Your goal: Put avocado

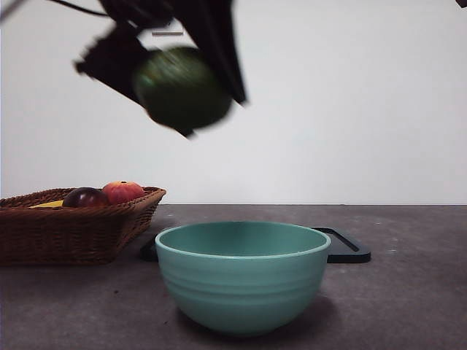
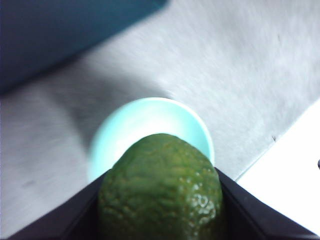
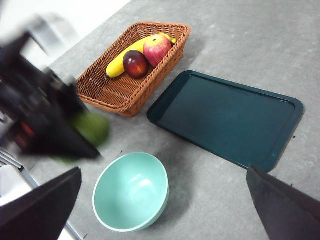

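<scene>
The avocado (image 1: 179, 84), dark green and rough-skinned, hangs high in the air, left of and above the teal bowl (image 1: 242, 292). My left gripper (image 1: 193, 109) is shut on it. In the left wrist view the avocado (image 2: 161, 192) sits between the black jaws, with the bowl (image 2: 115, 125) on the table beyond it. The right wrist view shows the blurred left arm (image 3: 40, 110) with the avocado (image 3: 92, 127) beside the bowl (image 3: 125, 200). My right gripper (image 3: 162, 172) is open and empty, high above the table.
A wicker basket (image 1: 73, 233) stands at the left with a maroon fruit (image 1: 85, 197), a red-orange fruit (image 1: 122, 191) and a banana (image 3: 122, 57). A dark tray (image 1: 346, 248) lies behind the bowl. The right arm shows as a black tip (image 1: 461, 3).
</scene>
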Available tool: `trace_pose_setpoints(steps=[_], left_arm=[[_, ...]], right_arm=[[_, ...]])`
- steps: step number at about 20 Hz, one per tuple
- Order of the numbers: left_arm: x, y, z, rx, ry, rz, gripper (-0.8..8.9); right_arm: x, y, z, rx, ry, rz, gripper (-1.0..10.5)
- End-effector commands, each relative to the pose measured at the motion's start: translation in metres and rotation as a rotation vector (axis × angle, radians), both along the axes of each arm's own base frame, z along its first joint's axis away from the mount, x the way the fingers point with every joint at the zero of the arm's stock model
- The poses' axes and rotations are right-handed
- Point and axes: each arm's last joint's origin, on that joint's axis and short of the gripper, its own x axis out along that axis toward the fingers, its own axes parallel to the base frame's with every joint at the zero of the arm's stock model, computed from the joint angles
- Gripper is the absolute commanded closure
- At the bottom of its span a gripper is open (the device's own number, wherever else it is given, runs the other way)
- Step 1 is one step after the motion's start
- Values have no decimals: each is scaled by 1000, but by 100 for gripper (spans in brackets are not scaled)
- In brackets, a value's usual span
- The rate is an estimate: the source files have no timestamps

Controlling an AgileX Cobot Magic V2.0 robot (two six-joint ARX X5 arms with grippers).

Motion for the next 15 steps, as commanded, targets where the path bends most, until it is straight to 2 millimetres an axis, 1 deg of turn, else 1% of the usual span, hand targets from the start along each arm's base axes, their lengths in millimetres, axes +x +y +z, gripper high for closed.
trace_pose_setpoints(steps=[1,4,8,11,15], left_arm=[[2,-24,-15,18,-9,-17,611],[5,-46,-41,69,-2,-18,611],[9,-60,-76,184,21,-11,611],[8,-66,-91,223,46,-25,611],[9,-67,-98,243,59,-27,611]], right_arm=[[-1,0,5,5,-9,5,401],[-1,0,5,4,-9,6,402],[-4,-1,6,7,-23,8,402],[-9,-3,8,17,-49,7,402],[-13,-5,11,29,-76,7,402]])
